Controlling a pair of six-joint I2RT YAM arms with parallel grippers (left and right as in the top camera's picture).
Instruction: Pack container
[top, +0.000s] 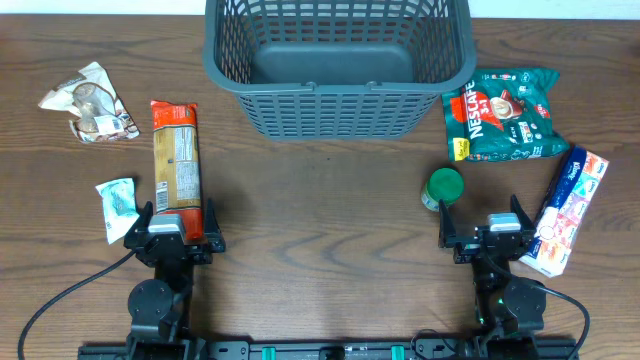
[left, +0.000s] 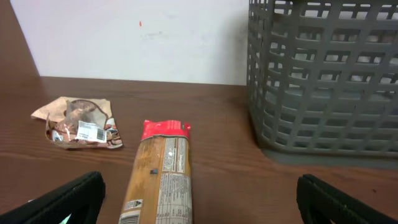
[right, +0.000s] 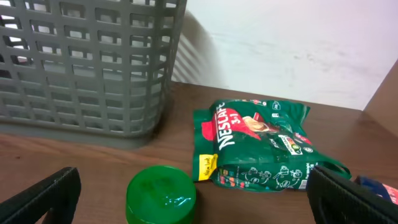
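The dark grey slatted container (top: 340, 105) stands empty at the back centre of the table; it also shows in the left wrist view (left: 323, 81) and the right wrist view (right: 87, 68). My left gripper (top: 173, 228) is open at the front left, its fingers either side of the near end of an orange packet with a red top (top: 175, 165), (left: 160, 177). My right gripper (top: 486, 232) is open and empty at the front right, just in front of a green-lidded jar (top: 443, 187), (right: 161, 194). A green Nescafe pouch (top: 507, 115), (right: 264, 146) lies right of the container.
A crumpled clear wrapper (top: 90, 103), (left: 81, 122) lies at the far left. A small white and green sachet (top: 117, 203) lies left of my left gripper. A white, blue and pink box (top: 567, 210) lies at the right edge.
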